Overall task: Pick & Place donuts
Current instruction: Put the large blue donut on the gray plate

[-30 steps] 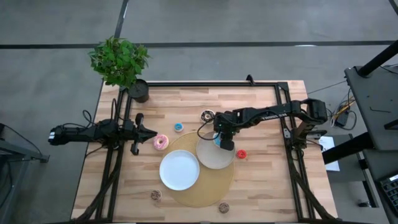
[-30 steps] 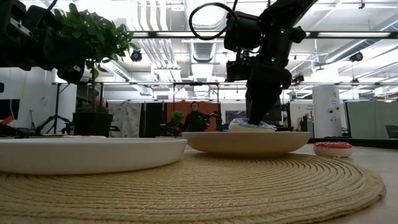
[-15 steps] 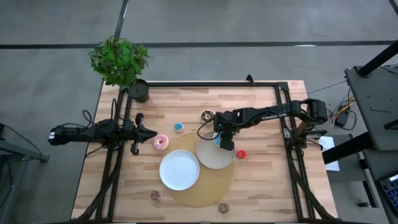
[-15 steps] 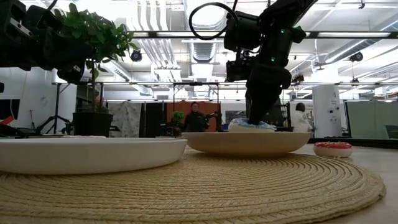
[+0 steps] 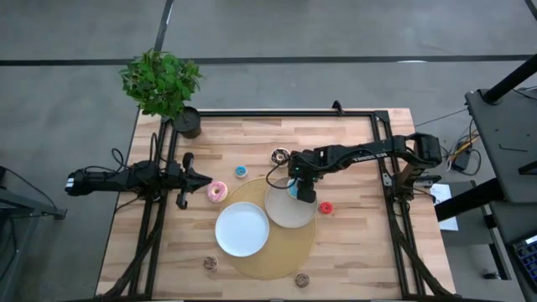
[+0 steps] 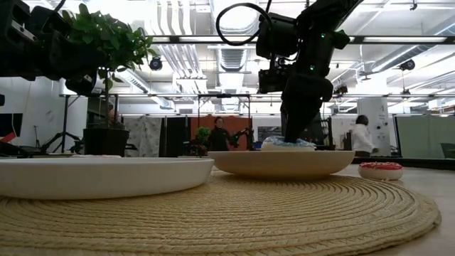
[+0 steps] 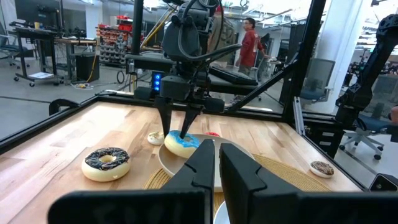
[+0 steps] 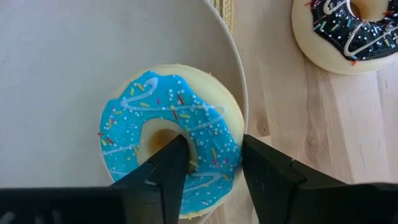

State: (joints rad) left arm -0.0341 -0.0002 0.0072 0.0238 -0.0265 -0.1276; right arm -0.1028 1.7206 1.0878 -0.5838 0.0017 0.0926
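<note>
A blue-sprinkled donut (image 8: 205,121) lies flat on the beige plate (image 8: 62,74), close to the plate's far-right rim. My right gripper (image 8: 214,155) stands over it, pointing steeply down. It is open, with one finger in the donut's hole and the other outside the ring. A chocolate donut (image 5: 279,156) lies on the wood just beyond the plate. A pink donut (image 5: 217,191) lies in front of my left gripper (image 5: 205,178), which waits shut and level at the table's left edge. A mini blue donut (image 5: 241,172) and a red one (image 5: 325,208) lie on the table. My right gripper comes at the blue-sprinkled donut from above, with one finger (image 8: 168,165) in the hole and the other (image 8: 264,168) outside the rim, straddling the ring's far side. Whether the fingers touch it, I cannot tell. The donut lies flat on the plate.
A white plate (image 5: 242,229) sits beside the beige one on a round woven mat (image 5: 277,260). Two small brown donuts (image 5: 210,262) (image 5: 301,279) lie near the table's front edge. A potted plant (image 5: 164,84) stands at the far left corner. People move in the room beyond.
</note>
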